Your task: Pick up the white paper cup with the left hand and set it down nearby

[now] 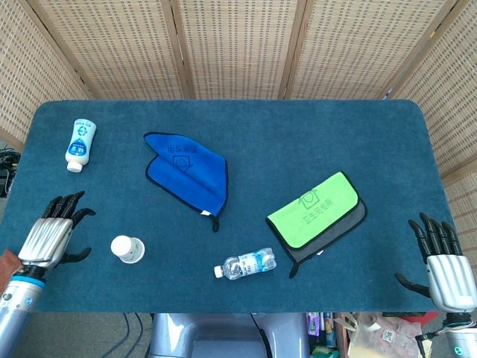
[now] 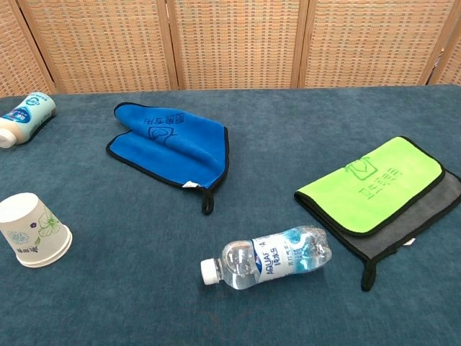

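Observation:
The white paper cup (image 1: 127, 249) (image 2: 32, 231) stands upside down on the blue table, its flower print facing the chest view. In the head view my left hand (image 1: 54, 235) hovers to the cup's left with its fingers spread and nothing in it, a gap between them. At the table's near right corner my right hand (image 1: 443, 265) is open too, holding nothing. Neither hand appears in the chest view.
A clear water bottle (image 1: 245, 264) lies on its side right of the cup. A blue cloth (image 1: 186, 171) lies mid-table, and a folded green and grey cloth (image 1: 317, 212) lies to the right. A white lotion bottle (image 1: 80, 144) lies at the far left.

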Robot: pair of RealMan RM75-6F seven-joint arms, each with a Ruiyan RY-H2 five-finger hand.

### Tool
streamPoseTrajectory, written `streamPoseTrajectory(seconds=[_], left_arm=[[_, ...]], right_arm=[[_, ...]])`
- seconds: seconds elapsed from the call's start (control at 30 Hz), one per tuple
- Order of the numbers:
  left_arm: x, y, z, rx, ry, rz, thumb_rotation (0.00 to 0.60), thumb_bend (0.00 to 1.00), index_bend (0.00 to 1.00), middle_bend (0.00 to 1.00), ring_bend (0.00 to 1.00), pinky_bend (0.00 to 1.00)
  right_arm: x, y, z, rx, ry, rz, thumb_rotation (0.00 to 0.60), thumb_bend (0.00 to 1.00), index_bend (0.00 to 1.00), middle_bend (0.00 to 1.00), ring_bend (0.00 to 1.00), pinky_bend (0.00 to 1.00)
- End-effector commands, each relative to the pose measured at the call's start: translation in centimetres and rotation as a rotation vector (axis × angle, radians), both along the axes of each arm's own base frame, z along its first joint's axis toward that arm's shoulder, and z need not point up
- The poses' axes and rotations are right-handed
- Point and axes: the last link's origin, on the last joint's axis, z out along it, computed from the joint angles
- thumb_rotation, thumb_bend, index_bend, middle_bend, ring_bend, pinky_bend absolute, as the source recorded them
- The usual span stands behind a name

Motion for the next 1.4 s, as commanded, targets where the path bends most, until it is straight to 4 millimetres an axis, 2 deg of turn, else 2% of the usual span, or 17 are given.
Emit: streamPoseTrajectory(seconds=[0.03,0.93,1.4], left_arm=[[0.7,0.7,-0.4,-0.075,0.008,0.029,0.600,0.24,0.27,0.00,0.00,0.00],[1.9,1.9,-4.6,-0.161,0.101,0.062,0.600,0.24,0.27,0.00,0.00,0.00],[2.2,2.2,-5.8,-0.185,0.122,0.068,0.600,0.24,0.27,0.00,0.00,0.00]], right_arm=[[0.0,0.0,-0.1,0.002,0.001,0.001,0.600,0.12,0.00,0.00,0.00,0.00],[0.0,0.0,0.3,-0.006,-0.009,0.001,0.600,0.12,0.00,0.00,0.00,0.00],[-0.1,0.1,0.4,-0.009,-0.015,0.000,0.600,0.12,0.00,0.00,0.00,0.00]])
